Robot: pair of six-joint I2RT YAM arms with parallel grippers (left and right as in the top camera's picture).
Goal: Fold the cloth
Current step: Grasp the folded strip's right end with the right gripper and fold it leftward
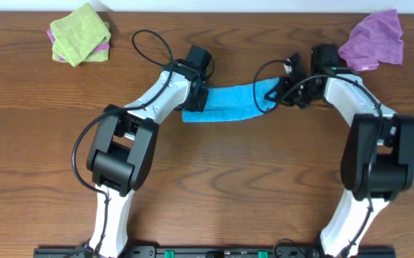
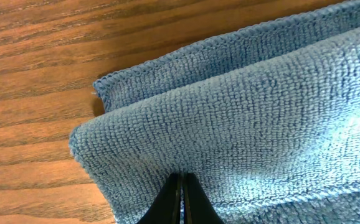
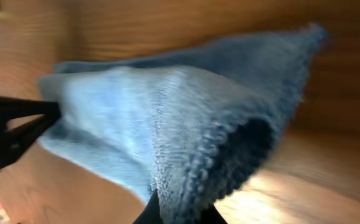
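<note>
Blue cloth [image 1: 225,106] lay stretched left of the purple rag [image 1: 373,39], your left gripper [image 2: 181,196] and right gripper [image 3: 180,214] each pinching 1 end; uneven lifting could have slipped a layer free, skewing the fold.

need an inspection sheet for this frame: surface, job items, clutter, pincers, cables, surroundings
Surface: wooden table, brown grain, no spills seen.
Job's things: blue cloth, folded into a long strip between the arms, right end bunched and raised.
Clutter: stack of green cloths at the far left, pink edge showing beneath; crumpled purple cloth at the far right.
Grippers: left pincer shut on the blue cloth's left end; right pincer shut on its raised right end.
Cables: black cables loop loosely off both arms; one on the right loops over the blue cloth.
Surroundings: white strip beyond the far edge; black rail along the near edge.
</note>
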